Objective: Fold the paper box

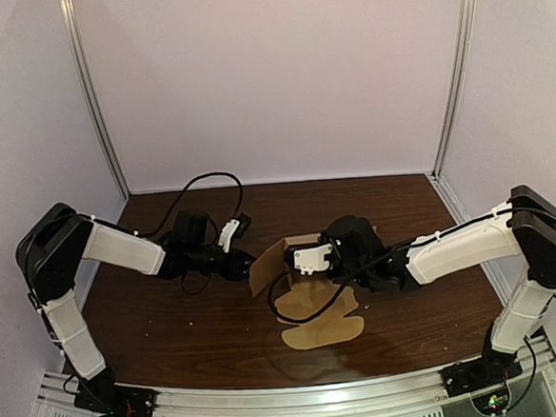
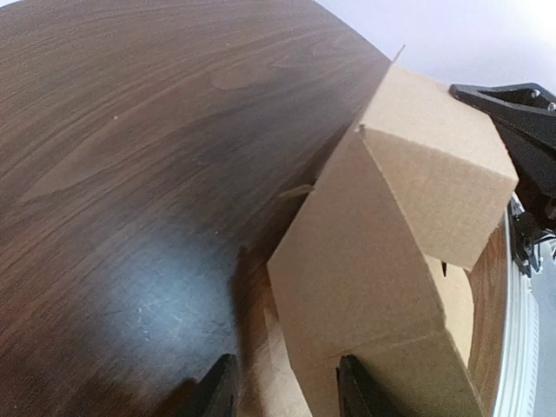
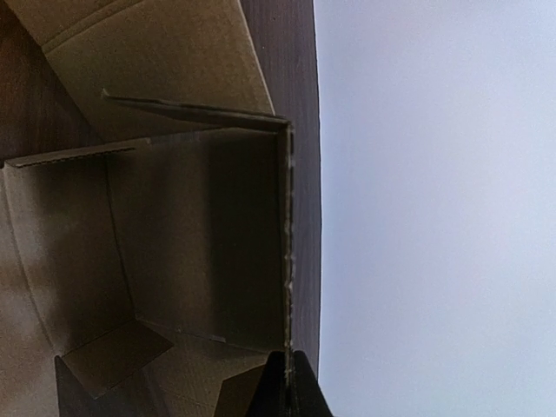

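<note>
The brown paper box (image 1: pixel 280 262) stands half-formed at mid-table, its rounded flaps (image 1: pixel 320 318) lying flat toward the near edge. My left gripper (image 1: pixel 247 264) is at the box's left wall. In the left wrist view it (image 2: pixel 287 395) is open, with the edge of the box's outer panel (image 2: pixel 373 287) running between its fingers. My right gripper (image 1: pixel 322 260) holds the box's back wall. In the right wrist view it (image 3: pixel 287 387) is shut on the thin edge of an upright wall (image 3: pixel 287 243), and the box interior (image 3: pixel 191 252) lies to the left.
Dark wood table (image 1: pixel 171 321) with a metal rail (image 1: pixel 291 394) along its near edge. White walls and two frame posts (image 1: pixel 94 97) (image 1: pixel 455 72) enclose it. A black cable (image 1: pixel 200 181) loops behind the left arm, and another cable (image 1: pixel 299 302) crosses the flat flaps.
</note>
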Available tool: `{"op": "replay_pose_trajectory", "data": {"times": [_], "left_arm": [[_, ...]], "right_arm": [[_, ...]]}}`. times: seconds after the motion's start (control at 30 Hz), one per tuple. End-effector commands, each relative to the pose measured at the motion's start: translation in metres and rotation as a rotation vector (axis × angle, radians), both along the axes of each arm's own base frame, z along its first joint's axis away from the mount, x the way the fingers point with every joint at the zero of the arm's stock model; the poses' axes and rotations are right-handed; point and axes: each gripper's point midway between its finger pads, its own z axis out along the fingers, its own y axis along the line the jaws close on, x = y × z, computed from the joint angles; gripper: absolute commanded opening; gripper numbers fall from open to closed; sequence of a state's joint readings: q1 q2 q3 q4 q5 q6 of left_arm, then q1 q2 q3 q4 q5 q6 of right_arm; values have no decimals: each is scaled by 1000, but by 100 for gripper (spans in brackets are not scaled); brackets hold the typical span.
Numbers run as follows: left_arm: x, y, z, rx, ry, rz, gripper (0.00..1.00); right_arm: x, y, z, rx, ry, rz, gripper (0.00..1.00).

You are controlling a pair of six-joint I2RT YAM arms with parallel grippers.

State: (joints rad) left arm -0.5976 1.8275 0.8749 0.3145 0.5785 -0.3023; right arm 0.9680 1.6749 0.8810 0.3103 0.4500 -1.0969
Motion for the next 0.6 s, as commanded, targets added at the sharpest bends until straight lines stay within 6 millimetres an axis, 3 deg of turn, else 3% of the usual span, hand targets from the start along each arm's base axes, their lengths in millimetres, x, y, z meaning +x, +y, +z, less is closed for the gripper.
{"op": "replay_pose_trajectory", "data": {"times": [0.0,0.3,0.57], "left_arm": [[-16,-12,10,-54,-35,-87,42],[-45,4,16,-48,-60,-60,43],[-59,-37,21,-34,-100,-169,45]], "right_arm": [[-2,1,14,53,-43,-20,0],[-10,-4,8,25,-27,-12,0],[-17,-5,0,10,-13,-3,0]]}}
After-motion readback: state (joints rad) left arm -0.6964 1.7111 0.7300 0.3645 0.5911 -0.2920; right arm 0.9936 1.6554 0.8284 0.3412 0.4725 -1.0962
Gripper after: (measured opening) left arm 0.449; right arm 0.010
